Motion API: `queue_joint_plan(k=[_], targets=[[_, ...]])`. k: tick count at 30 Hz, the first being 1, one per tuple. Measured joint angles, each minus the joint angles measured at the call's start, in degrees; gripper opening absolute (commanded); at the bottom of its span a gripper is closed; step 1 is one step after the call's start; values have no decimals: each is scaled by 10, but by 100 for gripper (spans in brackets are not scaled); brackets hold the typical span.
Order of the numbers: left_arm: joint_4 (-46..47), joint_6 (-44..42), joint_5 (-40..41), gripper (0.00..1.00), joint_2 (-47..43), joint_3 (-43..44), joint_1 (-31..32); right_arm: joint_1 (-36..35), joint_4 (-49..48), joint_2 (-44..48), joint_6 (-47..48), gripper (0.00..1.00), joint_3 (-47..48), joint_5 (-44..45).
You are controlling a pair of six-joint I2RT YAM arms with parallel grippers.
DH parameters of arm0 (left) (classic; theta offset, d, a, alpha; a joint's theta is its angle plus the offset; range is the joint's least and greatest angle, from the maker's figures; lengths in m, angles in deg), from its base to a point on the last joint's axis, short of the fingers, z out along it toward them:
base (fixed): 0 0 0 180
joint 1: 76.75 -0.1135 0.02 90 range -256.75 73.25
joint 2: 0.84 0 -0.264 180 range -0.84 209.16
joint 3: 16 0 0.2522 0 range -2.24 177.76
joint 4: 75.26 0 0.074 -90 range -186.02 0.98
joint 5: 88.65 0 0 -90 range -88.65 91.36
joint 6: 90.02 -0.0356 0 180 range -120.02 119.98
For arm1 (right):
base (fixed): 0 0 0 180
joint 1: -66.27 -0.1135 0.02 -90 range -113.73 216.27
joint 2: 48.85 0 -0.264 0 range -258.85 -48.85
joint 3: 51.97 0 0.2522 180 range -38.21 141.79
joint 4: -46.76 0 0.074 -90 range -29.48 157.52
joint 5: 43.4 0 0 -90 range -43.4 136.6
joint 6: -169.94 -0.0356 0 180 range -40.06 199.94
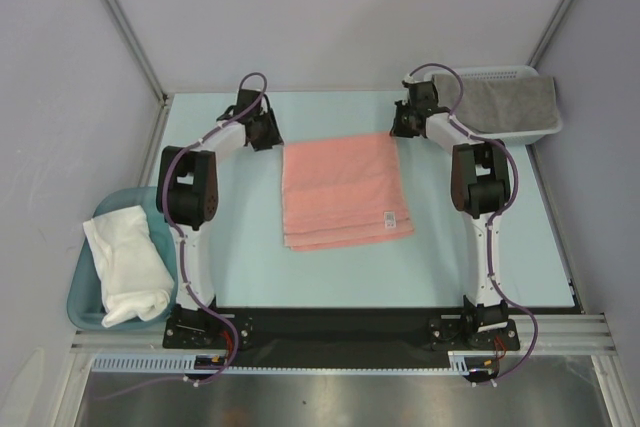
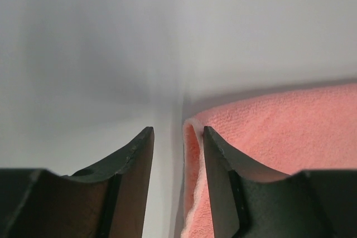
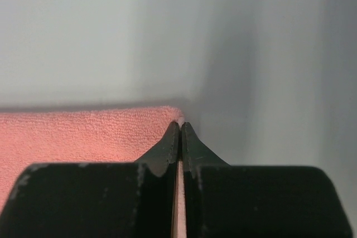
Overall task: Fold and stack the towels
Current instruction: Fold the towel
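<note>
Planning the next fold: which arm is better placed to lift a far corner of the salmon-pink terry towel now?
Right, probably. The right gripper is shut on the salmon-pink terry towel at its far right corner; the left gripper stands open around the far left corner, gripping nothing.

label [image 1: 391, 217] print: too small to read | salmon-pink towel [image 2: 290, 132]: cut off at right frame edge in left wrist view, at left edge in right wrist view | teal tub [image 1: 80, 292]: lower left, largely hidden under white towel [image 1: 125, 267]
</note>
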Motion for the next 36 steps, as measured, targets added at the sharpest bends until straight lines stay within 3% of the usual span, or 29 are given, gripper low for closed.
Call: queue_joint_plan(k=[5,20,29,36], targets=[[24,-1,-55,46,-1,-39,1,-1,-1,0,-1,0,0,0],[76,-4,-87,53,-23,-72,8,-1,-1,0,-3,0,0,0],[50,-30,-80,51,-26,-61,16,-1,-1,0,-3,0,0,1],[-12,-56,-26,49,-11,-11,27,-1,-1,0,-3,0,0,1]])
